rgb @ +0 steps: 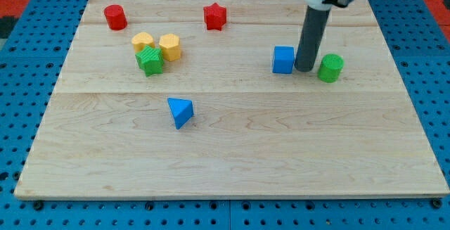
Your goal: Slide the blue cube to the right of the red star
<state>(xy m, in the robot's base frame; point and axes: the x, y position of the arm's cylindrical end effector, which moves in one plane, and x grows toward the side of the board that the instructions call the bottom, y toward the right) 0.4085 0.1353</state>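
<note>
Blue cube not yet beside red star; push barely begun.
No claw fitted, so nothing to open or hold: only my tip (305,69), set just right of the blue cube (283,60), between it and the green cylinder (330,68). Cube well apart from the red star (214,16), toward the view's lower right.

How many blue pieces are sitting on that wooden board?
2. The blue cube sits right of centre, just left of my tip. The blue triangular block lies left of centre, nearer the view's bottom. Nothing seems hidden, though the rod covers a sliver of board.
</note>
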